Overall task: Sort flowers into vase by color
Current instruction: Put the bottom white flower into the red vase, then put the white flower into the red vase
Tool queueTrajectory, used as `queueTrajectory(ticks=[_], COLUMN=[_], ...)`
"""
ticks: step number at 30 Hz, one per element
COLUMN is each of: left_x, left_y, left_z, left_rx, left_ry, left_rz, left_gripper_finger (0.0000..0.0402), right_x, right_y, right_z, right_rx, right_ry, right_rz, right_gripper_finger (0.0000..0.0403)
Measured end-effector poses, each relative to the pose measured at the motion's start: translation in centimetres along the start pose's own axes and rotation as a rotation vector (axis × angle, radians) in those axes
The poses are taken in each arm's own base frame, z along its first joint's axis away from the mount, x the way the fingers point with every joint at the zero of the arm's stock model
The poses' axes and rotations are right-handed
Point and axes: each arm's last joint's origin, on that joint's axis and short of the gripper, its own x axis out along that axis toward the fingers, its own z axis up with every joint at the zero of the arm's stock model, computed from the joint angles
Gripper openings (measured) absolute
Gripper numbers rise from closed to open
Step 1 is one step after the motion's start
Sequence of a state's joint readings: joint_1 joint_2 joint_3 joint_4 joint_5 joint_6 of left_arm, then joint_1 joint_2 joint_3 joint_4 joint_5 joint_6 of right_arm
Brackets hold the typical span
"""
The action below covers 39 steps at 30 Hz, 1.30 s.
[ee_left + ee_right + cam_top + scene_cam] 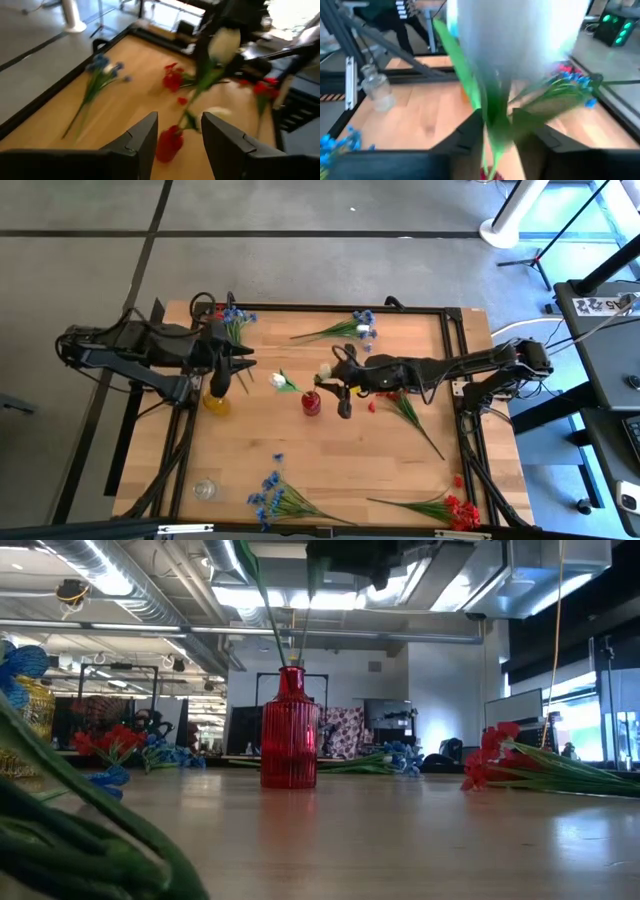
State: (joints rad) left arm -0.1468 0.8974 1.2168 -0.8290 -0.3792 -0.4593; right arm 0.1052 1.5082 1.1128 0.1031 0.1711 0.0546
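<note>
A red vase [311, 402] stands mid-table with two green stems [290, 620] rising out of its neck. One white tulip [281, 381] leans from it toward the table's left. The other white tulip [325, 368] stands at my right gripper [326, 380], whose open fingers flank its stem [495, 120] above the vase. My left gripper [248, 367] hovers open and bare over a yellow vase [216, 402] at the left and faces the red vase [169, 145]. My right gripper has the white tulip's stem [496, 131] standing between its two fingers [470, 131], which reach in about level from the table's right. Whether the fingers touch the stem I cannot tell. The stem runs down into the red vase.
Blue sprigs lie at the far left [235, 320], the far middle [358, 326] and the near edge [272, 498]. Red sprigs lie right of the red vase [400, 408] and in the near right corner [455, 508]. A clear glass vase [204, 490] stands near left.
</note>
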Motion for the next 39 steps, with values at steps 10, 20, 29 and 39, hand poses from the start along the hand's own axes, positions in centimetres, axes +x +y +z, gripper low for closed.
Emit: queueTrajectory(ticks=[10, 20, 29, 39], left_x=[4.3, 11.6, 19.8, 24.1], left_y=[3.9, 9.8, 15.1, 18.1], left_z=[-2.2, -3.9, -8.0, -11.1], left_rx=[-0.033, -0.122, -0.184, -0.204], left_ry=[0.101, 0.206, 0.456, 0.556], left_rz=[0.209, 0.286, 0.381, 0.398], left_gripper_finger=[0.0109, 0.0127, 0.013, 0.013], right_x=[-3.3, -8.7, -10.1, -10.3], right_y=[0.1, -0.1, 2.6, 3.1], right_z=[6.9, 13.9, 14.6, 14.6], right_rx=[0.106, 0.207, 0.256, 0.327], right_ry=[0.241, 0.204, 0.158, 0.125], right_rz=[0.074, 0.061, 0.033, -0.053], right_gripper_finger=[0.0243, 0.0257, 0.0257, 0.0257])
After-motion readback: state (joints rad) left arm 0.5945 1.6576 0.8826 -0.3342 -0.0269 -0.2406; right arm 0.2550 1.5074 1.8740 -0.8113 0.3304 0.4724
